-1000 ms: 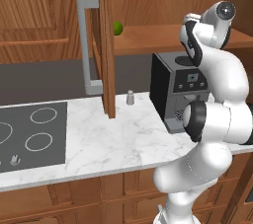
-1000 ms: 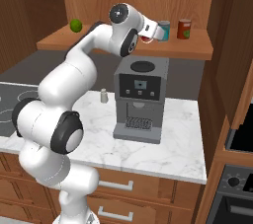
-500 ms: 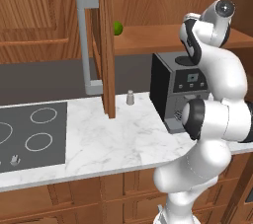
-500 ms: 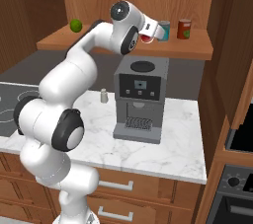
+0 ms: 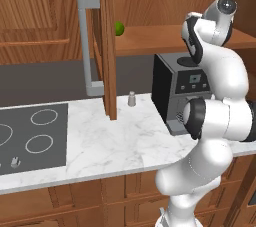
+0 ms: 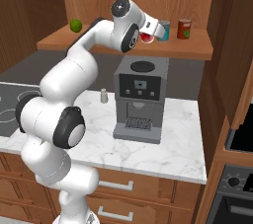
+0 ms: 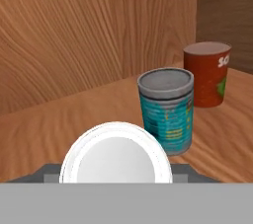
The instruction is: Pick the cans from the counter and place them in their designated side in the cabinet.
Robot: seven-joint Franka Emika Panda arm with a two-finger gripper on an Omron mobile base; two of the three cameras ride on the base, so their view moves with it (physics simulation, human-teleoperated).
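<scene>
The pincer (image 6: 149, 32) grips a bright red can (image 6: 145, 37) over the cabinet shelf (image 6: 197, 48), just beside the teal can (image 7: 166, 110) standing there. A darker red can (image 7: 207, 73) stands behind it.

Cabinet (image 7: 74, 35) wood, matt grain; teal can (image 7: 166, 112) dull metal top, printed label; counter (image 5: 125, 141) glossy marble w/ grey veins

Kitchen: marble counter (image 5: 125, 146) with hob (image 5: 30, 136), wooden cabinet (image 5: 150, 1), coffee machine (image 6: 141, 97).
</scene>
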